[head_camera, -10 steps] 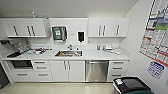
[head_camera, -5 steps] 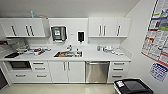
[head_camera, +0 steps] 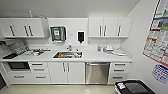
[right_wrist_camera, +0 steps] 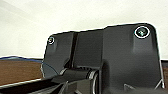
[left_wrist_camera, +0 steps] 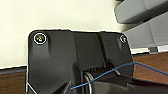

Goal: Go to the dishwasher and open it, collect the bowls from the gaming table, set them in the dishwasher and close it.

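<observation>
Fingers' state on both arms unclear; closed brushed-steel dishwasher [head_camera: 97, 72] with bar handle.

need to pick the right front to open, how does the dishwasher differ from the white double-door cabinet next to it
The dishwasher has a steel front; the white cabinet under the sink is painted white. The dishwasher has one horizontal bar handle on top; the cabinet has two vertical handles at its middle. Both are shut, under the countertop.

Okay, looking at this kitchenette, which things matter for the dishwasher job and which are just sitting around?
For the job:
- dishwasher, door shut, under the counter right of the sink

Just there:
- sink
- white cabinets
- drawers
- wall dispensers
- counter clutter
- black bin
- wall posters
</observation>
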Controlling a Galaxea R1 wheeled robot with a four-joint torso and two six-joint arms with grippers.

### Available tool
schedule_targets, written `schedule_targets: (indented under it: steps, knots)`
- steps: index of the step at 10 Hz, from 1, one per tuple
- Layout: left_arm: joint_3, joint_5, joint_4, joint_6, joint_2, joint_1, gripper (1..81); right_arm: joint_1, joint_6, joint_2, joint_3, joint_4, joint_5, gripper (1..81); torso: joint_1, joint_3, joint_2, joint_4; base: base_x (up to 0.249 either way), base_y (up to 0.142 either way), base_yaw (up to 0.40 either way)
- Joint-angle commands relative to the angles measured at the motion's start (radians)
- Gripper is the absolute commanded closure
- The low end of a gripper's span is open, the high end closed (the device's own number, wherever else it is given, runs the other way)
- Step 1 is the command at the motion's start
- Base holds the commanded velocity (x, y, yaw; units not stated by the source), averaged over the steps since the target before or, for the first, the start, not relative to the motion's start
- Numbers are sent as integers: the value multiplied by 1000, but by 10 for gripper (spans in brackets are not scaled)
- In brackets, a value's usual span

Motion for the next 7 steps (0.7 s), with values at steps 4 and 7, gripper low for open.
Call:
schedule_targets:
  steps: [4, 7]
  knots:
    - [13, 52, -8, 2, -16, -57, 10, 54, -5, -7, 12, 0, -46, 10, 0, 0, 0, 0, 78, 0, 0]
    - [13, 52, -9, 2, -16, -57, 10, 54, -5, -7, 12, 0, -46, 10, 0, 0, 0, 0, 78, 0, 0]
